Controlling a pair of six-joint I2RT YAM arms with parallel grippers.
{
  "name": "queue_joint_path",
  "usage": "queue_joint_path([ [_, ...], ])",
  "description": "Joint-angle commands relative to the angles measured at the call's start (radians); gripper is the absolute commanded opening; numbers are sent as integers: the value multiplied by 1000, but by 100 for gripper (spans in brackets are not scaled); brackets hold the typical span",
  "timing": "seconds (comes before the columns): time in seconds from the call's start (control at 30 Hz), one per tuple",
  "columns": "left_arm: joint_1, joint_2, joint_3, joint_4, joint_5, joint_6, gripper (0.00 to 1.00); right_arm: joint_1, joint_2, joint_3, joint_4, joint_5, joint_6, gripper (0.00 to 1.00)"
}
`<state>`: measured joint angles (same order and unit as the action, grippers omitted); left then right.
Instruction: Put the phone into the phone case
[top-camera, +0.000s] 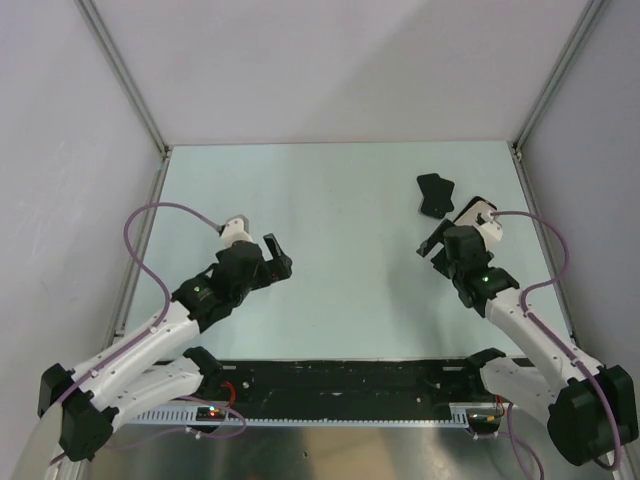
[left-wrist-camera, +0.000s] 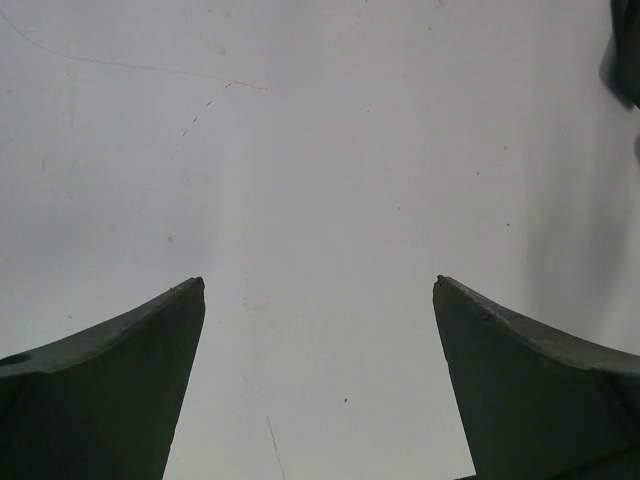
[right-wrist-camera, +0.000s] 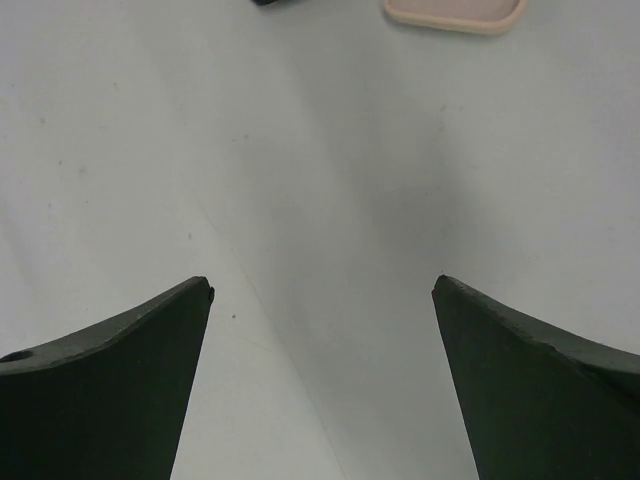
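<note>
On far right, overhead: black phone (top-camera: 435, 195) | right wrist: pink case (right-wrist-camera: 455, 12) edge | left tool (left-wrist-camera: 320, 285), right tool (right-wrist-camera: 322, 282) spread

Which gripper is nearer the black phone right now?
Right. The right gripper hangs open just on the near side of the phone. The left gripper is far off to the phone's left and somewhat nearer the bases.

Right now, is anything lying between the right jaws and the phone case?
Nothing visible. Only bare table lies between the open right jaws and the pink phone case; the black phone sits off to its left.
</note>
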<state>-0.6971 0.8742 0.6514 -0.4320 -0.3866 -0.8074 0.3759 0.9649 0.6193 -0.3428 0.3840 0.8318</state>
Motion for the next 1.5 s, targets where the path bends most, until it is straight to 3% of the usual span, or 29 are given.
queue_joint_path([
  [0.0,5,-6,68,11,10,64,100,-78,51,55,17,-23,25,100],
  [0.1,8,-21,68,10,36,87,100,-186,156,100,64,-133,32,98],
  [0.4,17,-36,117,-36,99,151,100,-428,557,340,72,-253,15,91],
  [0.6,29,-38,116,-43,129,139,100,-496,713,473,43,-306,-17,86],
  [1.23,57,-38,97,-43,162,132,100,-532,752,528,-67,-122,-65,79],
  [1.33,60,-37,97,-43,164,131,100,-537,783,528,-55,-133,-74,72],
  [1.47,64,-38,99,-43,166,130,100,-543,818,529,-26,-166,-82,52],
])
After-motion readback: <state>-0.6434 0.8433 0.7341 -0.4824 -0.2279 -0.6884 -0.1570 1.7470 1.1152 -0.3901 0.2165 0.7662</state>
